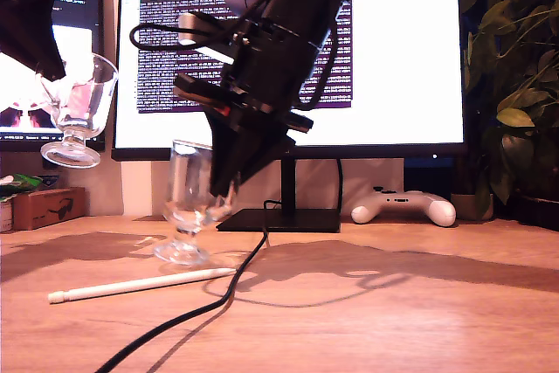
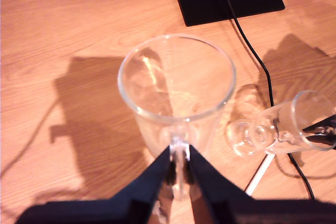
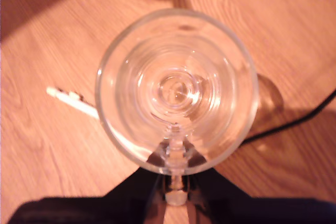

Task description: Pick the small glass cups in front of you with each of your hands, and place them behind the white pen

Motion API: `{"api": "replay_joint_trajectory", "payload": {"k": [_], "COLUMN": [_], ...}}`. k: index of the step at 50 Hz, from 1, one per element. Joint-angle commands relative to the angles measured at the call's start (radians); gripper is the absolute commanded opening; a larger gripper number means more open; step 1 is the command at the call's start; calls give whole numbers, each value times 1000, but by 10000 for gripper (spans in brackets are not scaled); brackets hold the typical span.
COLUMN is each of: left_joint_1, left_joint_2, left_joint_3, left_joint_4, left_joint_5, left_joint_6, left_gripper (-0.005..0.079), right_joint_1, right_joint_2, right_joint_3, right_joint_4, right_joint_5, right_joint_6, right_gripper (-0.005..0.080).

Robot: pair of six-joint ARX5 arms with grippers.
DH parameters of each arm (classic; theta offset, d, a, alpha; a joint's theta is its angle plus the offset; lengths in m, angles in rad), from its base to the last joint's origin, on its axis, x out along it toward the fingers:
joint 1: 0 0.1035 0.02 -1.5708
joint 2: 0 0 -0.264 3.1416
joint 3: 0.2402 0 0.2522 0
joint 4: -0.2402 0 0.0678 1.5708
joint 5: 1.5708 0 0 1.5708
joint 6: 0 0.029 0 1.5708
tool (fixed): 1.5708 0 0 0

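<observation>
**Glass cups: one aloft, one low beside the pen**

Exterior view: the first glass cup (image 1: 80, 107) hangs tilted, high at the view's left edge, with open air beneath it. The second glass cup (image 1: 188, 203) stands upright low over the wooden table (image 1: 419, 303), just behind the white pen (image 1: 140, 285). Contact with the table cannot be told. A black cable (image 1: 201, 307) crosses beside the pen's end.

First wrist view: my first gripper (image 2: 178, 169) pinches the first cup's handle.

Second wrist view: my second gripper (image 3: 176, 182) pinches the second cup's handle, with the white pen at the left and the black cable at the right.
</observation>
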State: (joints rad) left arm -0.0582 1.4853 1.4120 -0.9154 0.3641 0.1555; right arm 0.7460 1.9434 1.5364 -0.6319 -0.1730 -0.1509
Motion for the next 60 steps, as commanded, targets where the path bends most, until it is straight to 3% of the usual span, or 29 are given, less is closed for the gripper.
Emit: {"api": "replay_joint_trajectory", "payload": {"k": [1,20,50,60], "left_joint_1": [-8,-10,-10,-10], "left_joint_2": [-35,-35,-35,-35], "left_joint_3": [5,5,5,5], "left_joint_4": [10,10,10,4], "left_joint_5": [11,15,21,22], "left_joint_6": [-6,-6,-6,-6], "left_gripper": [-19,-19,-19,-19], "right_joint_1": [13,13,15,13], "right_joint_2": [-3,-3,-3,-3], "right_joint_3": [11,11,14,61], "right_joint_4": [19,18,28,-39], "right_joint_5": [-5,-5,-55,-55], "right_joint_6": [13,20,50,50], "right_gripper": [27,104,134,202]}}
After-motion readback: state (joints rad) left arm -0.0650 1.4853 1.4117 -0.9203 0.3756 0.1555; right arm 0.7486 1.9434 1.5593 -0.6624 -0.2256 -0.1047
